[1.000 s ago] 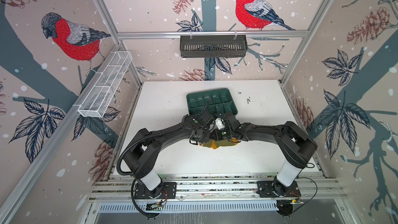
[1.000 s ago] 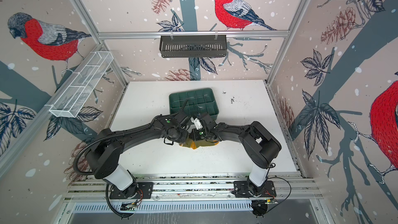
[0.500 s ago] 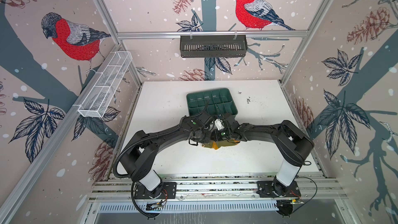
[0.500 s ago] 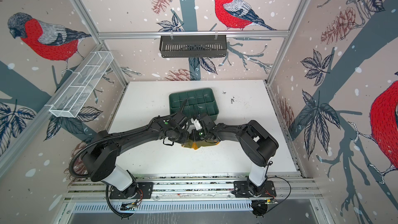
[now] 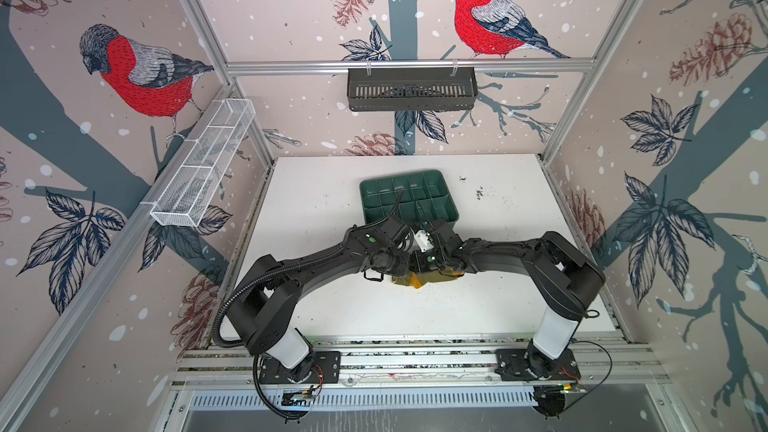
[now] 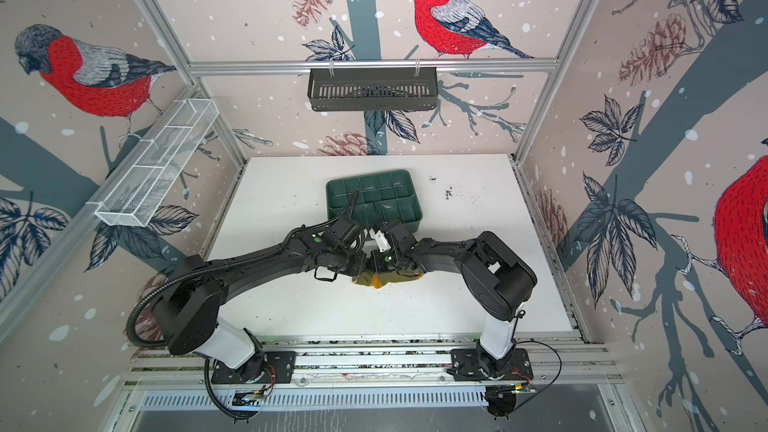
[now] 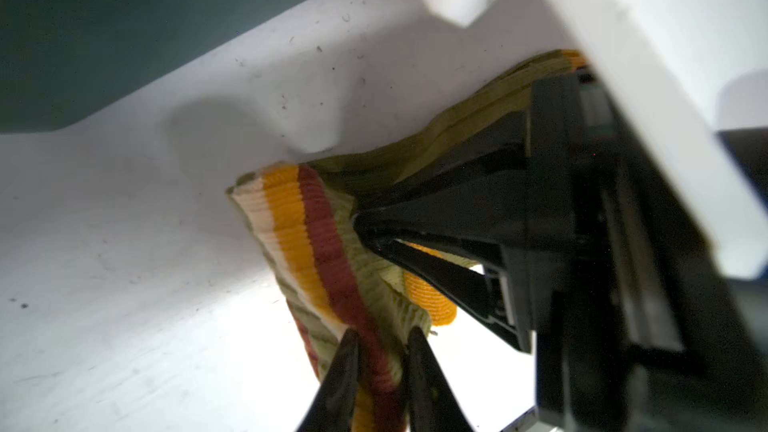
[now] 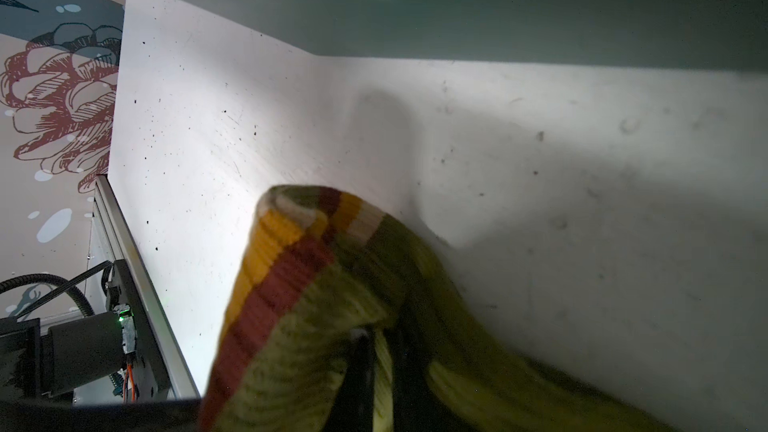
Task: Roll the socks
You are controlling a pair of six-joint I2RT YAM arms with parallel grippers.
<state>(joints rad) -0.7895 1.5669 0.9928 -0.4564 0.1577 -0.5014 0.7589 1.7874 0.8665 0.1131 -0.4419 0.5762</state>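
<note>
The socks (image 5: 419,281) (image 6: 376,281) lie bunched on the white table (image 5: 311,209) just in front of the green tray (image 5: 366,195) (image 6: 332,195). Both wrists meet over them, which hides the fingertips in both top views. In the left wrist view the striped cuff of the socks (image 7: 316,243) stands up between the two fingers of my left gripper (image 7: 382,336) and touches both. The black fingers of my right gripper (image 7: 361,220) pinch the olive part close by. In the right wrist view my right gripper (image 8: 381,338) is shut on a fold of the socks (image 8: 299,284).
A white wire basket (image 5: 203,164) hangs on the left wall. A black slotted basket (image 5: 411,89) hangs on the back rail. Dark specks (image 5: 482,195) dot the table to the right of the tray. The tray's wall (image 8: 498,2) is close behind the socks.
Both wrists stay together over the socks. The left arm has shifted slightly. The sock bundle is in the same place.
</note>
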